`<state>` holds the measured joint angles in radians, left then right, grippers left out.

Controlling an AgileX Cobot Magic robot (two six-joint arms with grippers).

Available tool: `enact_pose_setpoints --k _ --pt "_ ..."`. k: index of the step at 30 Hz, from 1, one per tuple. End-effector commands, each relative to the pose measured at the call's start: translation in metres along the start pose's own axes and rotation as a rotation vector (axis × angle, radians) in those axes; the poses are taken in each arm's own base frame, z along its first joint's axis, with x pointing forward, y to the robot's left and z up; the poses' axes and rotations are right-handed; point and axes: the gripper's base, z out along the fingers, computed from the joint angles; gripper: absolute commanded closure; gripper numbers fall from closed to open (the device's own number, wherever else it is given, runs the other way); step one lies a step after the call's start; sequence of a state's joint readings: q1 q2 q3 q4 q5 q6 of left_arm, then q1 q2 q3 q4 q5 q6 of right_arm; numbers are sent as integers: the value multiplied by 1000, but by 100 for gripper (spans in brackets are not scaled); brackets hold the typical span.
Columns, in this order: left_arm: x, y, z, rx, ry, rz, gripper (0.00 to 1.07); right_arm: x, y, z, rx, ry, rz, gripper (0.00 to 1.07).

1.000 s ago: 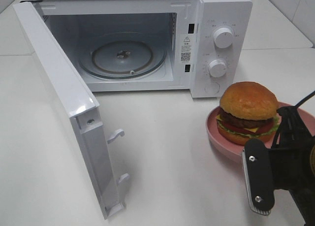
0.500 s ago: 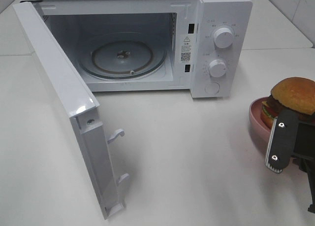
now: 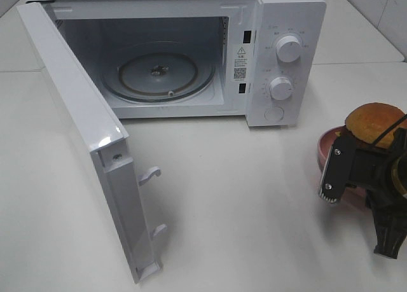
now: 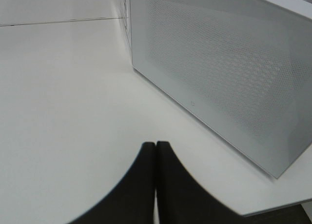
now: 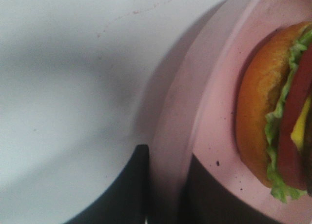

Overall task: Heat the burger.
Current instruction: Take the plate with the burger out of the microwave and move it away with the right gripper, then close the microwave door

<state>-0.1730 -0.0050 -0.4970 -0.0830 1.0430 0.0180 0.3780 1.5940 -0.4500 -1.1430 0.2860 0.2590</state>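
Observation:
The burger [image 3: 374, 118] [image 5: 265, 112], with its golden-brown bun, lettuce, tomato and cheese, rests on a pink plate [image 3: 323, 146] [image 5: 214, 97] at the right edge of the exterior view. My right gripper [image 3: 336, 168] [image 5: 168, 160] is shut on the plate's rim, which passes between its dark fingers [image 5: 129, 190]. It hides much of the plate and the burger's lower layers in the exterior view. The left gripper [image 4: 156, 147] is shut with nothing in it, low over the table beside a white perforated microwave panel [image 4: 219, 72]. It does not appear in the exterior view.
The white microwave [image 3: 286, 12] stands at the back with its door [image 3: 82, 133] swung wide open toward the front left. Its glass turntable [image 3: 159, 72] is bare. Two knobs [image 3: 289, 49] sit on its right panel. White tabletop [image 3: 241, 196] lies between the microwave and the plate.
The right gripper has carried the plate and burger to the right, toward the view's edge, and has turned. The microwave and its door have not moved.

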Motion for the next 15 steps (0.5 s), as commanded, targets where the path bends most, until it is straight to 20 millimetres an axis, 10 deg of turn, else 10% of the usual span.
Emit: enact_pose_setpoints --k 1,9,15 --pt "0 0 -1 0 -13 1 107 1 1 4 -15 18 83 102" --pt "0 0 -1 0 -13 1 107 0 3 4 -30 16 159 59" --pt "0 0 -1 0 -13 1 107 1 0 -2 -18 6 204 52"
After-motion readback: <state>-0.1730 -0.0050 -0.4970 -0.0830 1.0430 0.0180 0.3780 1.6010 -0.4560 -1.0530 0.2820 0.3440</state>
